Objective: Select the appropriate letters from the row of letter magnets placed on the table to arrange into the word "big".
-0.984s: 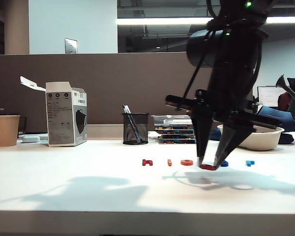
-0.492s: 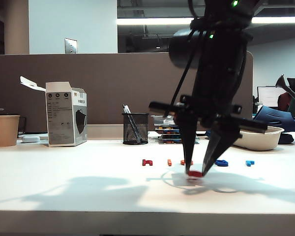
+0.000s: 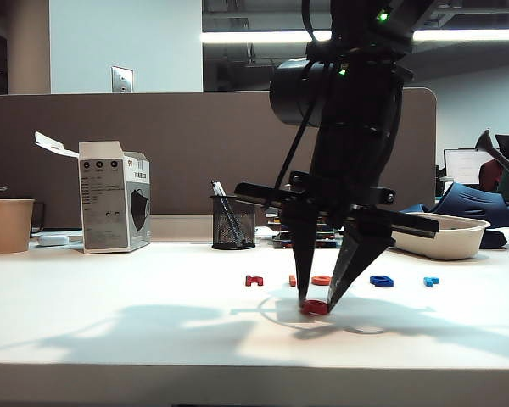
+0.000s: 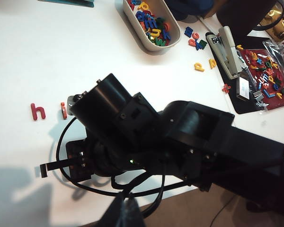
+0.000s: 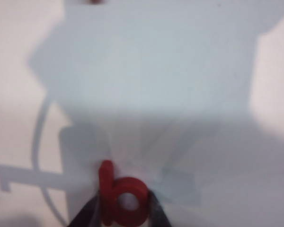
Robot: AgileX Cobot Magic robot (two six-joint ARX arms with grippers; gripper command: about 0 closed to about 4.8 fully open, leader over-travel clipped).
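A white desk surface (image 3: 110,331) seen from low at its front edge, with a brown partition behind. The right gripper (image 3: 316,303) points straight down in front of the row of letter magnets (image 3: 339,281), its two dark fingers (image 3: 304,263) pinching a dark red letter "b" (image 3: 314,308) that sits at or just above the surface. The right wrist view confirms the grip: the "b" (image 5: 120,196) lies flat between the fingertips, ring and stem both visible. Judging by its spot forward of the row, this looks like the place where the word will begin.

Behind it in the row are a dark red "h" (image 3: 254,280), a thin orange-red bar (image 3: 293,280), an orange ring (image 3: 321,280), a dark blue looped letter (image 3: 382,281) and a small light blue piece (image 3: 431,281). The bar and the blue looped letter are not yet taken from the row.

The left gripper is not visible in the exterior view; its wrist camera looks down on the right arm from off to one side, probably parked clear of the work. Further back stand a mesh pen cup (image 3: 233,221), a paper cup (image 3: 10,224), a small carton (image 3: 114,197) and a tray of spare letters (image 4: 151,26).
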